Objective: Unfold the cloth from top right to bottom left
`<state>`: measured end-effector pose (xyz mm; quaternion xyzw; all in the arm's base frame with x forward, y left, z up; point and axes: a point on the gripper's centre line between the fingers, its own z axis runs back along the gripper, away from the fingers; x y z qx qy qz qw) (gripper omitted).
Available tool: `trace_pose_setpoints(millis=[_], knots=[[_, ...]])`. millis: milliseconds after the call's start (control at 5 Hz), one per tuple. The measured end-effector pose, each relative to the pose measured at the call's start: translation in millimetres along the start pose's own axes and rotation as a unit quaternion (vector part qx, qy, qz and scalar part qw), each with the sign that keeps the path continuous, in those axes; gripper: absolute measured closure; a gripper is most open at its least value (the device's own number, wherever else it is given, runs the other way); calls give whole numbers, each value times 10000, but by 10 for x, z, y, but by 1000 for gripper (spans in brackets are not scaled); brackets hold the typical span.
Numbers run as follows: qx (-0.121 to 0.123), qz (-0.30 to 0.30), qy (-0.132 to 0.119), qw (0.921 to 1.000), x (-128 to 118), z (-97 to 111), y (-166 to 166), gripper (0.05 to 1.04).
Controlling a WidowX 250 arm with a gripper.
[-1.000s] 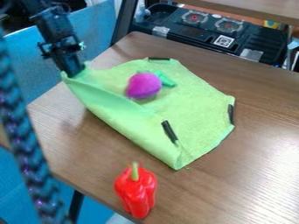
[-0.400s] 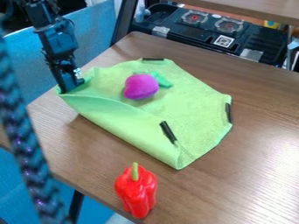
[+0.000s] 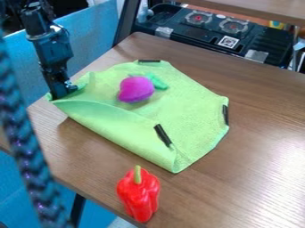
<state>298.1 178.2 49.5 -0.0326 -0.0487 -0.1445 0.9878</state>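
The green cloth (image 3: 184, 102) lies on the brown table, its near-left side raised in a loose fold and black strips along its edges. My gripper (image 3: 59, 96) is at the table's left edge, shut on the cloth's left corner and holding it slightly up. A purple toy with green leaves (image 3: 136, 89) rests on the cloth's upper middle part. The underside of the folded part is hidden.
A red toy pepper (image 3: 138, 194) stands near the table's front edge, below the cloth. The wooden table (image 3: 262, 147) extends to the right. Behind it is a black toy stove (image 3: 208, 29). A blurred braided cable runs down the left side.
My gripper has moved left and down with the cloth's corner. The whole cloth has slid a little to the left, carrying the purple toy along.
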Motion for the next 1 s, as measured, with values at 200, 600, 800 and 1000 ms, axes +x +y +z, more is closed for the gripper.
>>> trace_pose_setpoints(millis=[200,600,800,1000], knots=[[245,3,43,9997,10,-19,44,1028],[-84,-218,64,9997,17,404,23,1028],[-373,-338,424,9978,-51,366,41,1014],[-221,-270,552,9979,-22,402,78,853]])
